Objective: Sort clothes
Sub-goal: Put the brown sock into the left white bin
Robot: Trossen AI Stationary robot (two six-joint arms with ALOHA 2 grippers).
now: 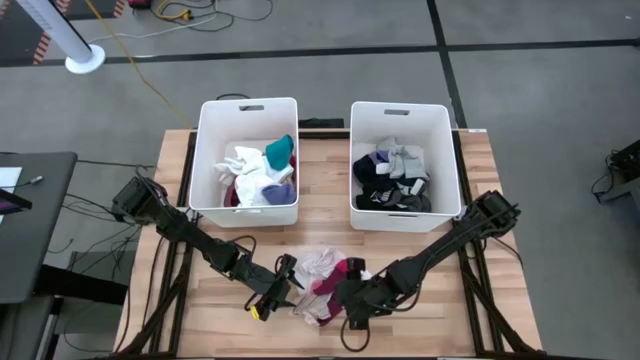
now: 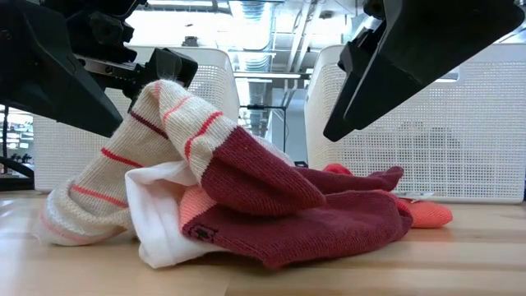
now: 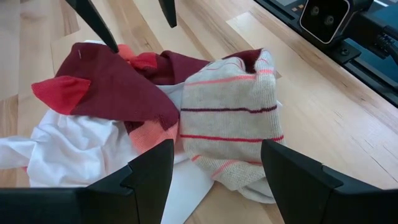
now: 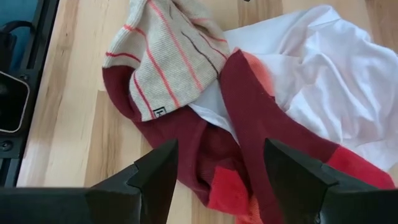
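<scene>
A small heap of soft knitted clothes (image 1: 322, 282), made up of a cream sock with red stripes (image 3: 231, 124), maroon socks with coral toes (image 4: 249, 124) and a white garment (image 3: 68, 152), lies on the wooden table (image 1: 440, 320) just in front of the two white plastic bins (image 1: 247, 160), which already hold garments, so sorting looks well along. The left hand (image 1: 275, 290) and right hand (image 1: 352, 300) flank the heap low, each with fingers apart and empty. The next move seems to call for closing on one piece alone.

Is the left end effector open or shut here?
Open: the left end effector shows a wide gap between its fingers, with the striped sock lying beyond, ungrasped.
</scene>
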